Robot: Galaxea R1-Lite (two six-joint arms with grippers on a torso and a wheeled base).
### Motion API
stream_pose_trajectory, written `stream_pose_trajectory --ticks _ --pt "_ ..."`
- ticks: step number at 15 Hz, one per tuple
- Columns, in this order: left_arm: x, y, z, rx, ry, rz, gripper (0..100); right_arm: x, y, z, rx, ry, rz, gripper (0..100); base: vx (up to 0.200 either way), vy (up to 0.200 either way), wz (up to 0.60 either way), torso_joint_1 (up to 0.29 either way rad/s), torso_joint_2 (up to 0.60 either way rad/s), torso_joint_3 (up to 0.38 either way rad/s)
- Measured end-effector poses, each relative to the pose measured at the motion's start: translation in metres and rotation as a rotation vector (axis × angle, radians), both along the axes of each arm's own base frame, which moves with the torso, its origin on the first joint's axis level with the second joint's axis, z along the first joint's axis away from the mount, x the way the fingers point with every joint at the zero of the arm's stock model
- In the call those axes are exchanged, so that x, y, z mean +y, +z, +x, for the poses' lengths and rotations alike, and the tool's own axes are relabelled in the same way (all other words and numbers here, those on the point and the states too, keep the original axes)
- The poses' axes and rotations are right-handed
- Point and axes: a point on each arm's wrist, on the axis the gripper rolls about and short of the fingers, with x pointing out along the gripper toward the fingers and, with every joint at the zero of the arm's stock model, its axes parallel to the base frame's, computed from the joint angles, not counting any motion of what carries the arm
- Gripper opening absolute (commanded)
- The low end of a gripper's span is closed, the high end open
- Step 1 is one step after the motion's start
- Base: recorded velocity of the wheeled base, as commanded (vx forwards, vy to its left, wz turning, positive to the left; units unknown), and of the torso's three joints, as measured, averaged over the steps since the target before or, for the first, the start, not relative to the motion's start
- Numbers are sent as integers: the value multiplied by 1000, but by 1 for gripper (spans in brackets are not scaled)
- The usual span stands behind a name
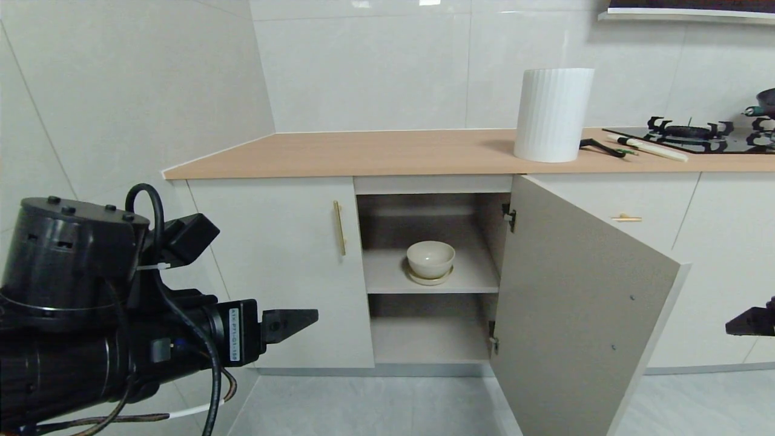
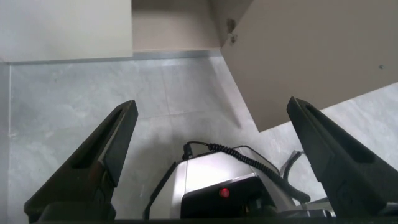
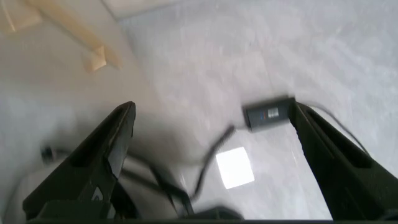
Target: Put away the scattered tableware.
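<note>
A beige bowl (image 1: 430, 258) sits on a small plate (image 1: 429, 278) on the upper shelf of the open cupboard (image 1: 424, 272). Its door (image 1: 575, 303) stands swung out to the right. My left gripper (image 1: 290, 324) hangs low at the left, in front of the closed cupboard door and well short of the bowl. In the left wrist view the left gripper (image 2: 214, 143) is open over the floor, with nothing between its fingers. My right gripper (image 1: 751, 321) is at the far right edge, beyond the open door. The right gripper (image 3: 211, 155) is open too, holding nothing.
On the wooden counter (image 1: 363, 154) stand a tall white ribbed container (image 1: 554, 115), a black-handled utensil (image 1: 602, 147) and a cream-handled knife (image 1: 651, 148) beside the gas hob (image 1: 696, 136). The left door has a gold handle (image 1: 339, 227). A lower shelf (image 1: 427, 339) lies below.
</note>
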Motion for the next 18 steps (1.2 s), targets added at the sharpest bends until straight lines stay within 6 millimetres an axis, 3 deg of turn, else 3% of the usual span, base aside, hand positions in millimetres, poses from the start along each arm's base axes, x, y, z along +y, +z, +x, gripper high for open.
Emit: stream_pose_trajectory --ticks 4,9,13,18 --pt "0 -1 1 2 -1 2 100 -10 -14 28 -48 -81 34 100 0 0 0 0 0 0" --pt "-1 -1 1 4 -1 2 100 -10 -43 59 -65 -92 66 100 0 0 0 0 0 0" --pt "0 -1 1 4 -1 3 100 13 -72 74 -64 -64 122 100 0 0 0 0 0 0" --pt "0 -1 1 4 -1 2 100 52 -88 77 -31 1 194 100 0 0 0 0 0 0"
